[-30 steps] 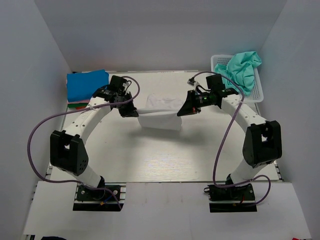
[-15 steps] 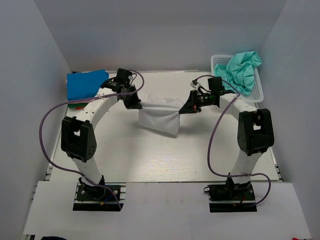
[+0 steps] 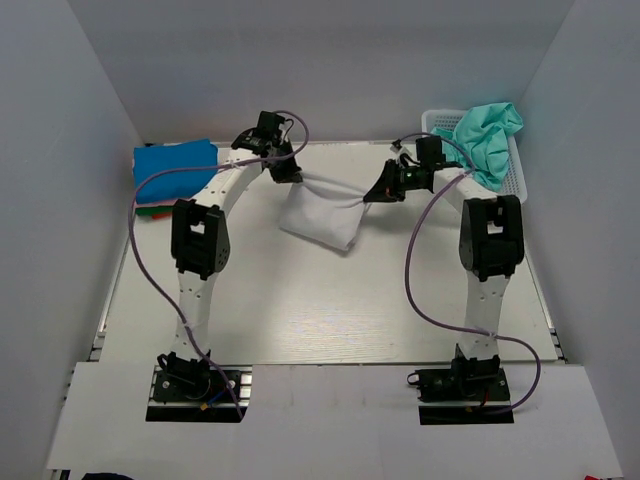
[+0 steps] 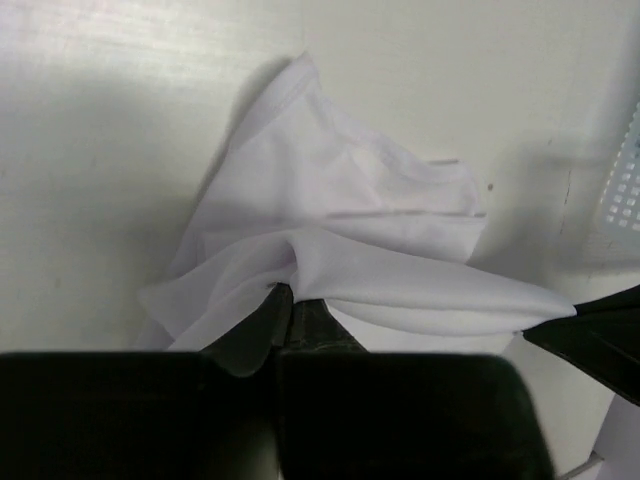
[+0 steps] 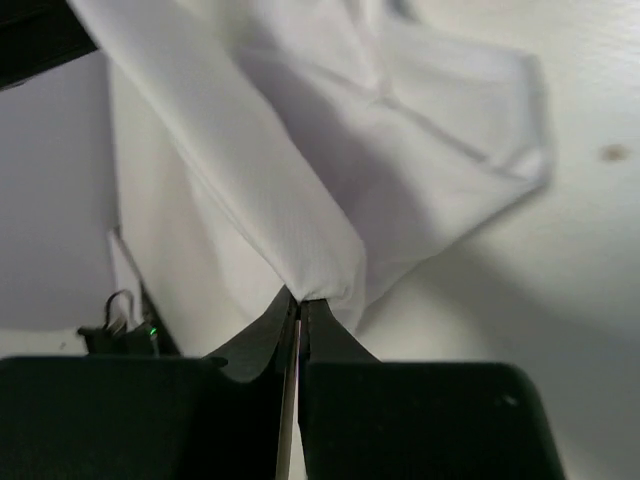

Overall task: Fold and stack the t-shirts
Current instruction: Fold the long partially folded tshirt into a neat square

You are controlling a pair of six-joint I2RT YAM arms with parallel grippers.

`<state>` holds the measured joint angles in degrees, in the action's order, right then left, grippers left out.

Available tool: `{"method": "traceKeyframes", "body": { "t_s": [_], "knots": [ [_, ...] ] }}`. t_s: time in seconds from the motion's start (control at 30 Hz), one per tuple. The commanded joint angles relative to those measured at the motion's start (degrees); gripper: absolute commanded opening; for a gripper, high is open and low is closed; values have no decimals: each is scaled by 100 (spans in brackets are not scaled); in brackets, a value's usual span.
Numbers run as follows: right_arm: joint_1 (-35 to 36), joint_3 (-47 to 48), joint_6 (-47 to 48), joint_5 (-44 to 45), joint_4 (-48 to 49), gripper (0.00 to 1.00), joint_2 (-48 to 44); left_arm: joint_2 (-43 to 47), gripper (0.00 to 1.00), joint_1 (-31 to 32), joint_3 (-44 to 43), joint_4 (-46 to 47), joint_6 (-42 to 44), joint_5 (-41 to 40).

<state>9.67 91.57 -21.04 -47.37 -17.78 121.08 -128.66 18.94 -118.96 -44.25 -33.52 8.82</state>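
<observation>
Past the bare near half of the table (image 3: 330, 310), the white t-shirt (image 3: 322, 222) is hanging stretched between both arms, its lower part drooping toward the tabletop. The left gripper (image 3: 292, 176) is pinching its left corner and the right gripper (image 3: 373, 196) its right corner, both clamped tight on cloth. Farther back, a blue folded t-shirt (image 3: 175, 168) is lying far left, and a teal-green t-shirt (image 3: 488, 135) is spilling over the white mesh basket (image 3: 518, 185) far right.

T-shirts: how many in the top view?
3 clear: white t-shirt hanging between left gripper and right gripper; teal-green t-shirt in the basket, back right; blue folded t-shirt, back left. Coloured edges beneath it suggest more, mostly hidden.
</observation>
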Motion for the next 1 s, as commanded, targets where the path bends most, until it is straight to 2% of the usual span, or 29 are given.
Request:
{"method": "traceKeyframes", "body": {
  "t_s": [0.0,0.07,0.1,0.13,0.2,0.3,0.4,0.5,0.63,0.8,0.97],
  "knots": [
    [-71,728,-102,1210,20,0,398,-290,14,-39,-760,494,144,-30],
    [-79,1028,-94,1257,-76,36,696,-501,45,-39,-988,663,196,-29],
    [-71,1691,-85,1257,-155,55,959,-502,60,-39,-1067,663,196,-29],
    [-71,1941,-24,1240,-599,90,1153,-563,99,-92,-1138,663,196,-29],
    [-27,2775,178,1301,-866,90,1286,-433,100,-92,-1218,663,275,-91],
    [0,2683,319,1503,-816,90,998,-117,100,-40,-894,996,398,23],
    [96,2120,433,1494,-736,90,349,271,100,31,-454,1225,530,330],
    [272,1454,583,1363,-753,90,-109,333,100,92,-129,1296,530,1024],
    [666,645,820,907,-560,90,-619,202,100,145,109,1410,478,1262],
    [957,125,918,650,-183,90,-463,-360,100,145,30,1156,267,1280],
    [967,-78,830,800,63,90,12,-493,100,145,706,1155,135,1272]
  ]
}}
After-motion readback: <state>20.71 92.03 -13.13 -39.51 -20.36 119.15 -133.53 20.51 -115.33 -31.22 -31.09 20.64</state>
